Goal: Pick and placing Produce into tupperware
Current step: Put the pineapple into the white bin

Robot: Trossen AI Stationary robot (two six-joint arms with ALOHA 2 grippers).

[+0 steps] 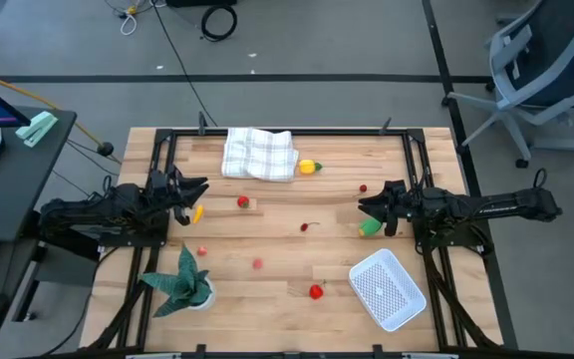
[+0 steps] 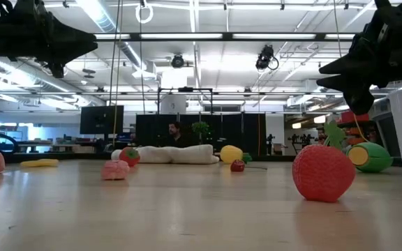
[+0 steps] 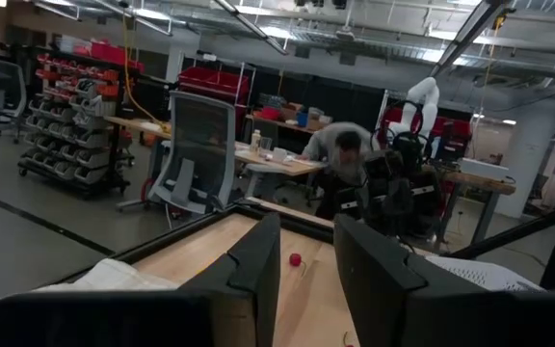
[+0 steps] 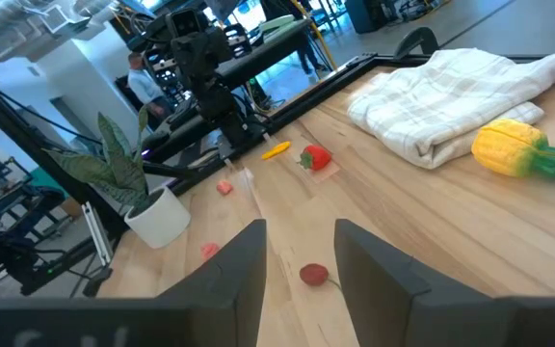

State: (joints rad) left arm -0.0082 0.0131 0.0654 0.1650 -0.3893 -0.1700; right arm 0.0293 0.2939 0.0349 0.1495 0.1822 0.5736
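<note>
Left arm: extended level from the table's left edge, raised above the wood. The left gripper [image 1: 199, 186] is pointed toward the table's middle; its fingers [image 3: 249, 275] are parted by a narrow gap and nothing is held between them.

Right arm: extended level from the right edge, likewise held off the surface. The right gripper [image 1: 365, 204] is aimed at the table's middle; its fingers [image 4: 244, 260] are set slightly apart and are empty.

Tupperware [image 1: 388, 289]: a white container, placed near the front right corner, turned at an angle; no produce is seen inside it.

Produce, scattered on the table:
- green piece [image 1: 370, 227], just beside the right gripper;
- yellow corn-like piece [image 1: 308, 167], touching the checked cloth [image 1: 259, 154] at the far edge;
- red strawberry [image 1: 316, 291], near the tupperware on its left;
- red tomato-like piece [image 1: 243, 201], left of centre;
- small yellow piece [image 1: 197, 212], beside the left gripper;
- small dark red piece [image 1: 306, 226], at centre;
- small red piece [image 1: 364, 187], near the right gripper;
- two pinkish pieces [image 1: 257, 263], front left.

Potted plant [image 1: 182, 284]: stood at the front left corner.
</note>
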